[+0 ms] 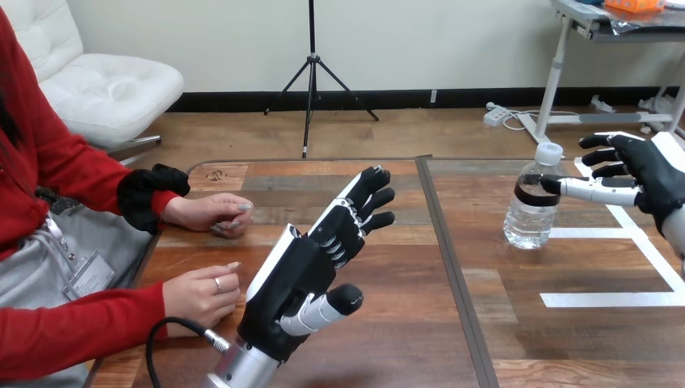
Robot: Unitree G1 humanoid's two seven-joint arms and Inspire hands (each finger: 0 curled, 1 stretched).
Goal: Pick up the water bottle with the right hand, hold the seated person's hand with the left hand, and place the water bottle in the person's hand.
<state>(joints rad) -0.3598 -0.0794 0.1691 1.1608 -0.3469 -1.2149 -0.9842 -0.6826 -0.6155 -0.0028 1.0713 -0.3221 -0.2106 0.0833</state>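
Right hand [642,178] fingers spread, nothing gripped, thumb tip at the water bottle [531,212], upright, frame right. Left hand [311,267] fingers straight, empty, lower centre, just beside the person's lower hand [202,295]. Step looks like bottle grasp; next, fingers must wrap it.

Open — left hand [651,173] (raised), right hand

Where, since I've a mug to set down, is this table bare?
Bare: the wood between the robot's black-and-white left hand and the clear plastic water bottle, and the near right by white tape lines. Crowded: the left side, with the person's two hands beside that hand; the right hand is at the bottle.
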